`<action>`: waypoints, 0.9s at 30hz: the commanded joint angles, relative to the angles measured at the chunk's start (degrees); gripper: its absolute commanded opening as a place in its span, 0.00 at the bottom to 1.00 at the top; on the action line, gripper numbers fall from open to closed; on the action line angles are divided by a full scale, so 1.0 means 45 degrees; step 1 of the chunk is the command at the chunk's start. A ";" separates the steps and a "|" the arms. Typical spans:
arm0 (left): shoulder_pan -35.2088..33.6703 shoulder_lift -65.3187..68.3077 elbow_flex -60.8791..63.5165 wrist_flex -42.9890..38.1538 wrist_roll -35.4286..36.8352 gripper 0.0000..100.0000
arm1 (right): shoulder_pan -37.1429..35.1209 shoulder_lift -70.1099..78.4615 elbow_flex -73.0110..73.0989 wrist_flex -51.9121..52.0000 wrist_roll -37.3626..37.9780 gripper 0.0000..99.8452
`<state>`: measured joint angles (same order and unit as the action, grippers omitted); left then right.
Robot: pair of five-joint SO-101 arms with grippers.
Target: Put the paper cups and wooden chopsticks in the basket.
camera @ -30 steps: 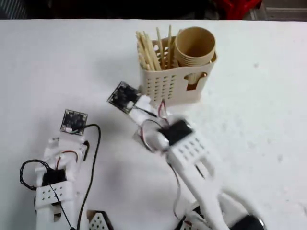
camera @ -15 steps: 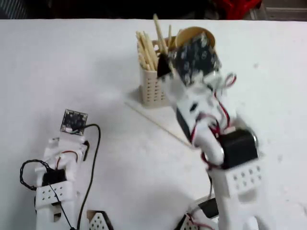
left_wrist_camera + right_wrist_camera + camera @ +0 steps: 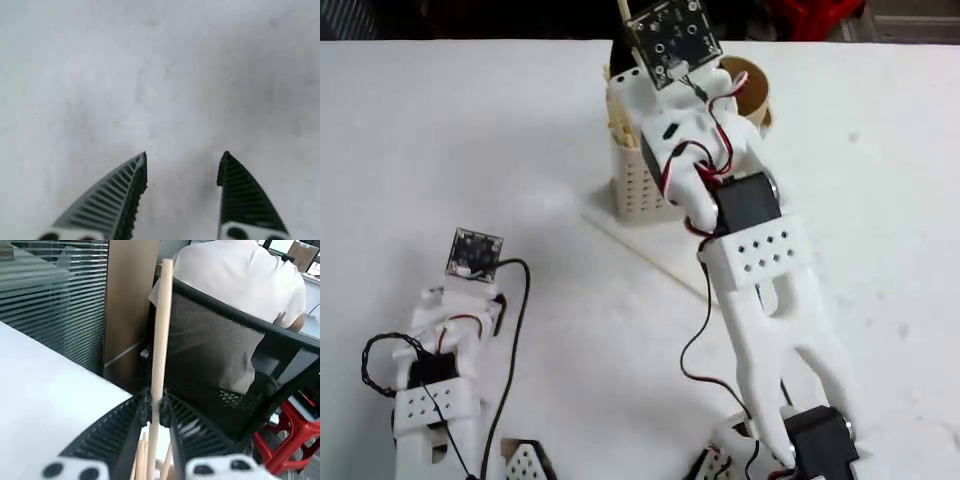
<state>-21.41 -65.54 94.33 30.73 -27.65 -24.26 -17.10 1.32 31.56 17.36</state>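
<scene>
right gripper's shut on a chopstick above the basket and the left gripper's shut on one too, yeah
Not quite. The left gripper is open and holds nothing, with only the table beneath it, as the left wrist view shows. The rest holds: the right gripper is shut on a chopstick above the basket.

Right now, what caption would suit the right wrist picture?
Right gripper shut on one wooden chopstick, held over the other chopsticks.

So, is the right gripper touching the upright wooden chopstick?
Touching. The right wrist view shows the right gripper shut on the wooden chopstick, which is pinched from both sides with no gap.
</scene>
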 commanded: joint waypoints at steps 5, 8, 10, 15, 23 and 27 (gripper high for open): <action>-0.0088 -0.0147 -0.0059 -0.0274 0.0059 0.23 | 0.0225 -0.0811 0.1426 -0.0303 -0.0020 0.20; -0.0088 -0.0147 -0.0059 -0.0274 0.0059 0.23 | 0.0322 -0.1651 0.2227 -0.0264 0.0000 0.17; -0.0088 -0.0147 -0.0059 -0.0274 0.0059 0.23 | 0.0342 -0.2393 0.2696 0.0400 0.0020 0.12; -0.0088 -0.0147 -0.0059 -0.0274 0.0059 0.23 | 0.0107 -0.4073 0.2930 0.4640 0.1250 0.07; -0.0088 -0.0147 -0.0059 -0.0274 0.0059 0.23 | -0.0967 -0.3604 0.3419 0.9641 0.3087 0.15; -0.0088 -0.0147 -0.0059 -0.0274 0.0059 0.23 | -0.1416 -0.1807 0.4943 0.8860 0.3106 0.17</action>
<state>-21.41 -65.54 94.33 30.73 -27.65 -28.57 -31.08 19.25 73.58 30.46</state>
